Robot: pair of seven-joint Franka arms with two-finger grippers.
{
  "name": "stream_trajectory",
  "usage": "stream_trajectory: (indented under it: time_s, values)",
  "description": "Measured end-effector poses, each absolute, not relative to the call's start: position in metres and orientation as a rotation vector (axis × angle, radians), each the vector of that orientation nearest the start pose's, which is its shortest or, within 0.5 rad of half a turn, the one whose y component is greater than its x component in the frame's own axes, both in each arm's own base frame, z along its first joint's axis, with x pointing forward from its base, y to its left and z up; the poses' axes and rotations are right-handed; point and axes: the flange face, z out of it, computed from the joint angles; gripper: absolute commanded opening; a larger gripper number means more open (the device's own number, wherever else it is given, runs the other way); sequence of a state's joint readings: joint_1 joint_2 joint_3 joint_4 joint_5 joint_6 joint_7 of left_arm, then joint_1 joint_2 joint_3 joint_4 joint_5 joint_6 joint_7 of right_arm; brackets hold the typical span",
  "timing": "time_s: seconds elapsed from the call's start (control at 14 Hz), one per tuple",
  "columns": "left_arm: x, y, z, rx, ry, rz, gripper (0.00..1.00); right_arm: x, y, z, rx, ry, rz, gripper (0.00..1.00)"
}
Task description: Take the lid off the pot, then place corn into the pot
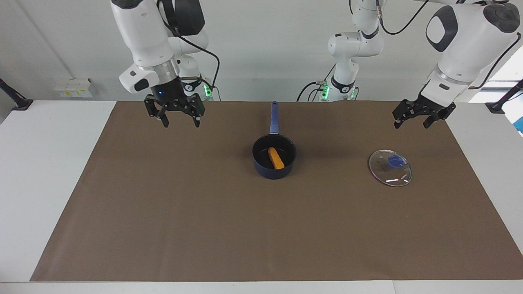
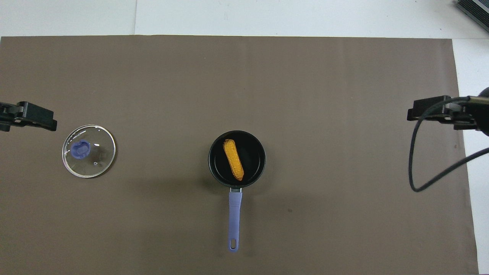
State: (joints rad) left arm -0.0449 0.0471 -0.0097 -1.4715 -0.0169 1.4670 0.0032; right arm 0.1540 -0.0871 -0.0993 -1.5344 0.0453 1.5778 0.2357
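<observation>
The dark blue pot (image 1: pixel 273 169) (image 2: pixel 214 168) stands mid-mat with its long handle (image 1: pixel 274 118) (image 2: pixel 234 219) toward the robots. The orange-yellow corn (image 1: pixel 276 158) (image 2: pixel 233 159) lies inside it. The glass lid (image 1: pixel 390 168) (image 2: pixel 88 151) with its blue knob lies flat on the mat toward the left arm's end. My left gripper (image 1: pixel 414 121) is open and empty, up in the air over the mat's edge near the lid; its tip shows in the overhead view (image 2: pixel 34 115). My right gripper (image 1: pixel 180 117) is open and empty, raised over the mat toward the right arm's end; its tip shows in the overhead view (image 2: pixel 428 107).
A brown mat (image 1: pixel 204 212) (image 2: pixel 305 95) covers most of the white table (image 1: pixel 45 163). A black cable (image 2: pixel 412 160) hangs from the right arm over the mat's edge.
</observation>
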Motion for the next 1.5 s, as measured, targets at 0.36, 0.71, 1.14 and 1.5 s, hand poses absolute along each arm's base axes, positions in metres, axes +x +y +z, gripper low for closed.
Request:
stream_trajectory:
  time_s: [0.36, 0.71, 1.14, 1.5]
  values:
    - [0.561, -0.033, 0.632, -3.154, 0.142, 0.087, 1.00, 0.506, -0.014, 0.700, -3.072, 0.071, -0.102, 1.00]
    - [0.561, -0.033, 0.632, -3.154, 0.159, 0.083, 1.00, 0.504, -0.012, 0.686, -3.074, 0.055, -0.029, 1.00]
    - [0.559, -0.033, 0.632, -3.153, 0.162, 0.099, 1.00, 0.499, -0.045, 0.678, -3.096, 0.139, -0.005, 1.00]
    - [0.553, -0.032, 0.650, -3.153, 0.162, 0.087, 1.00, 0.499, -0.039, 0.679, -3.098, 0.119, -0.009, 1.00]
